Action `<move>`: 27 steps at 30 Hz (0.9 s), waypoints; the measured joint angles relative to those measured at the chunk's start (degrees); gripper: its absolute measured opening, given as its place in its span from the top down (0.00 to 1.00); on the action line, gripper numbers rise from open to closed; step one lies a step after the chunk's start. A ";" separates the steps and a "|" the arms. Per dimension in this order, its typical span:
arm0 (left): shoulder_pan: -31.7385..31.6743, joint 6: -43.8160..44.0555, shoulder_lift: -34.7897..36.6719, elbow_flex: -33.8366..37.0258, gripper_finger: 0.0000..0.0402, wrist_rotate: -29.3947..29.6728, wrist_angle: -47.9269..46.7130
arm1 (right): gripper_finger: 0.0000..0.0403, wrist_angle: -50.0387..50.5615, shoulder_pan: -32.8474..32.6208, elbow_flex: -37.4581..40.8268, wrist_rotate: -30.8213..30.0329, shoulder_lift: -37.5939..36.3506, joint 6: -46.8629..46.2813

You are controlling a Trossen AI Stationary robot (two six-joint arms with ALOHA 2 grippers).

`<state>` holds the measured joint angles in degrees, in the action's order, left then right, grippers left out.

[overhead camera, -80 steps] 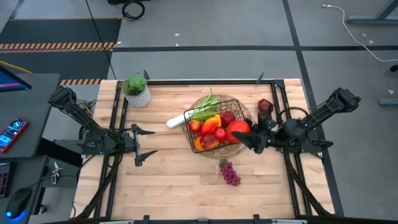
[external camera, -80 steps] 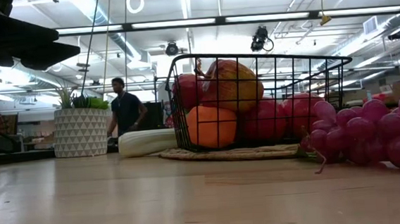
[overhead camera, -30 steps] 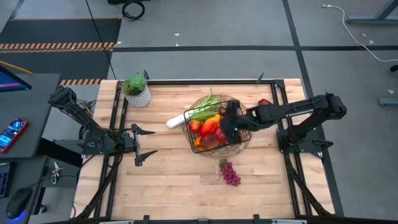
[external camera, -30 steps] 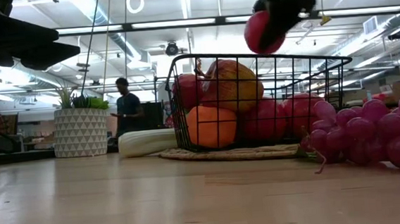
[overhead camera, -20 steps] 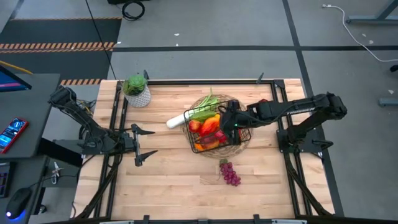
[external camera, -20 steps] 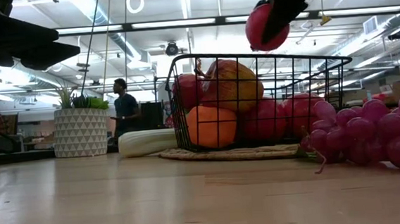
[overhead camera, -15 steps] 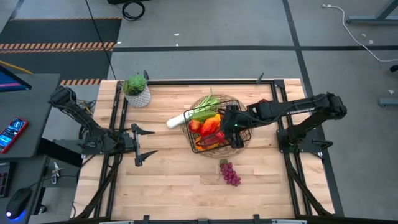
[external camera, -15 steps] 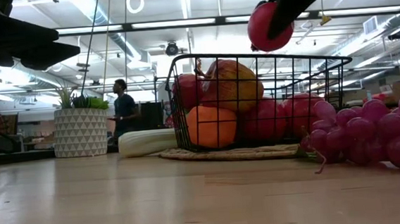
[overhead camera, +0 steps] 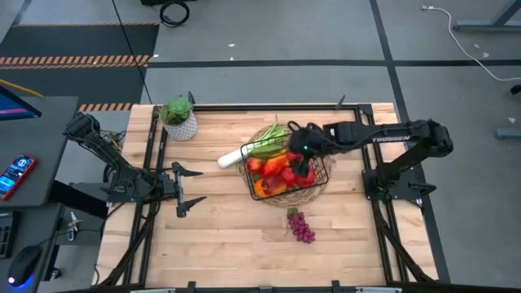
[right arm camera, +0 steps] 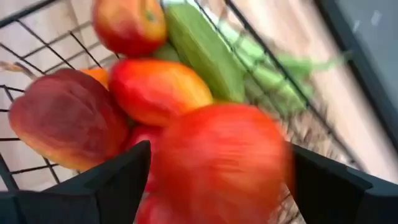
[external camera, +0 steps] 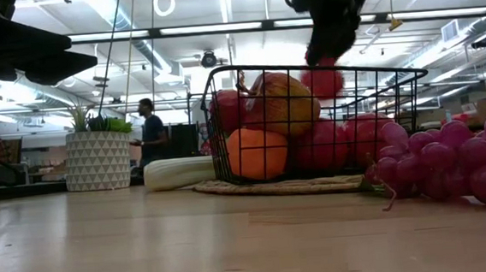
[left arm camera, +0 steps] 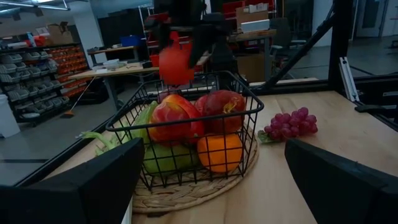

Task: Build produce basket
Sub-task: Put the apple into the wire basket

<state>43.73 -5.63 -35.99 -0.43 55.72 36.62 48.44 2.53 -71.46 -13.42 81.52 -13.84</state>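
Reaching in from 3 o'clock across the bench (overhead camera: 220, 236), with the right tool (external camera: 326, 55) poised over the basket (external camera: 394, 91). Between and just under its fingers, a red apple (external camera: 323, 81), level with the basket's top wire and above the heap inside. No telling whether clenched on the apple or already released; blurred in the right wrist view, with a dark finger on either side.

Set a little toward 1 o'clock of the bench's centre, on a round woven mat (external camera: 281, 186), and heaped nearly to the rim. Inside, seen from the left wrist: a red-and-yellow piece (left arm camera: 176, 118) and a dark red one (left arm camera: 222, 102) on top, an orange piece (left arm camera: 222, 152) and a green one (left arm camera: 163, 158) beneath.

Outside, lying on bare wood: purple grapes (overhead camera: 302, 227) at 5 o'clock of the basket, near it but apart; a leek (overhead camera: 230, 158) at 9 o'clock, white end out on the bench, green end up against the basket.

Waiting at the bench's 9 o'clock edge, well apart from everything: the left tool (overhead camera: 198, 187), released, fingers spread wide and pointed toward 3 o'clock.

At the 11 o'clock corner, a potted plant (overhead camera: 181, 120). Far behind the bench in the low view, a person (external camera: 151, 134) standing.
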 joint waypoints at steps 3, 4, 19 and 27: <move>0.00 -0.01 0.00 0.00 0.01 -0.01 -0.01 | 0.11 2.74 2.06 0.00 2.93 0.00 -3.33; 0.01 0.00 0.00 0.02 0.01 -0.02 -0.02 | 0.10 3.75 2.60 0.00 3.77 0.00 -4.06; 0.01 0.00 0.00 0.01 0.01 -0.01 0.00 | 0.05 3.79 3.59 4.29 5.77 -0.01 -4.34; 0.01 -0.01 0.00 0.01 0.01 -0.01 -0.01 | 0.04 16.52 5.27 -0.02 -1.26 -2.58 -1.38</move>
<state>43.74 -5.64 -35.99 -0.42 55.71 36.61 64.96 7.80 -71.48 -14.68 78.94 -15.23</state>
